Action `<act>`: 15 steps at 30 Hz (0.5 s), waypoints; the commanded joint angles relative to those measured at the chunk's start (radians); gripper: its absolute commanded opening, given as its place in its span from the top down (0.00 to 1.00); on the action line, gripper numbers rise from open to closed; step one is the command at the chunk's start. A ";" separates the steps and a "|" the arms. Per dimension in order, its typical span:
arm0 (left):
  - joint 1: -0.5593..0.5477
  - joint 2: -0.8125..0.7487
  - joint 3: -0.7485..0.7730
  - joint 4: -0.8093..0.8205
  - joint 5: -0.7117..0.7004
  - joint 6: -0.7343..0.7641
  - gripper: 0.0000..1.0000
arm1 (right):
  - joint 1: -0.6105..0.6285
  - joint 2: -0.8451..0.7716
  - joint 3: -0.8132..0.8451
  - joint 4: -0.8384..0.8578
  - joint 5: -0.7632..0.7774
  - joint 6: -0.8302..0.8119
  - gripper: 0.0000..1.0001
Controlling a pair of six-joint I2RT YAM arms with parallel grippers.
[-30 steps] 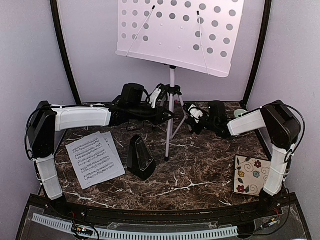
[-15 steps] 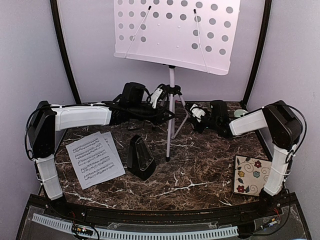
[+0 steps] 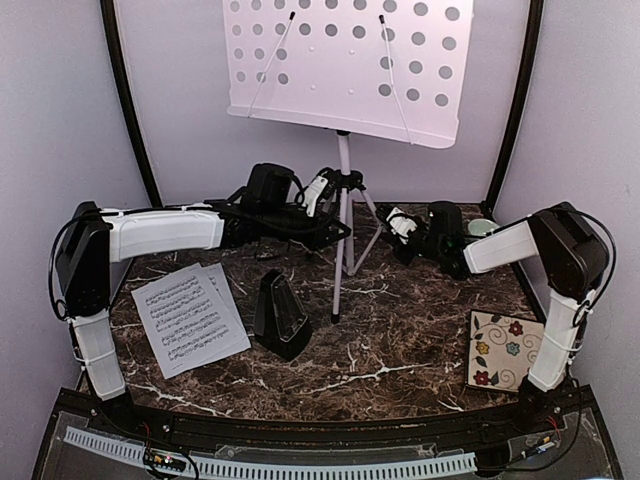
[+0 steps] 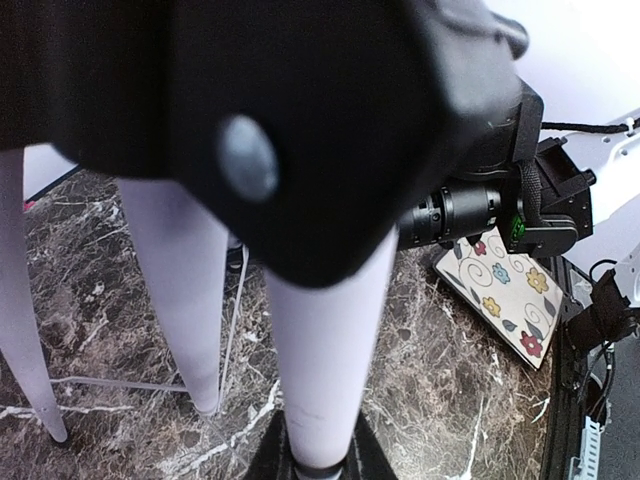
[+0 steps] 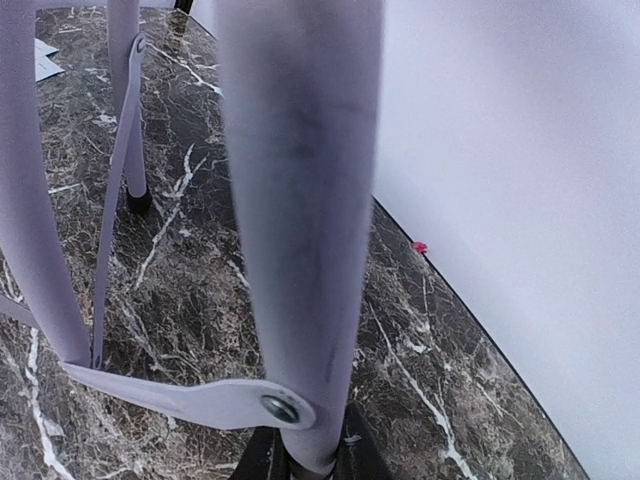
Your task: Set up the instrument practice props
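The white music stand's hole-dotted desk (image 3: 345, 70) rises at the back on its silver pole (image 3: 343, 230). My left gripper (image 3: 325, 192) is at the tripod's black hub (image 4: 280, 130). In the left wrist view this gripper (image 4: 318, 462) is shut on a white tripod tube (image 4: 320, 370). My right gripper (image 3: 400, 226) comes in from the right. In the right wrist view it (image 5: 305, 462) is shut on a tripod leg (image 5: 300, 200), just below the brace strap (image 5: 170, 395). Two music sheets (image 3: 190, 318) lie front left. The black metronome (image 3: 280, 315) stands beside them.
A floral tile (image 3: 505, 350) lies at the front right, also seen as the floral tile (image 4: 500, 290) in the left wrist view. A pale green bowl (image 3: 480, 228) sits behind my right forearm. The back wall (image 5: 500, 150) runs close behind the tripod.
The stand's desk has turned and shifted slightly left. My right gripper has moved a little right with its leg, and my left gripper has closed a little further on the tube.
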 commanded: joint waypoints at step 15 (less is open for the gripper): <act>-0.040 -0.024 0.149 -0.292 -0.051 0.067 1.00 | -0.222 0.055 0.017 0.082 0.228 0.029 1.00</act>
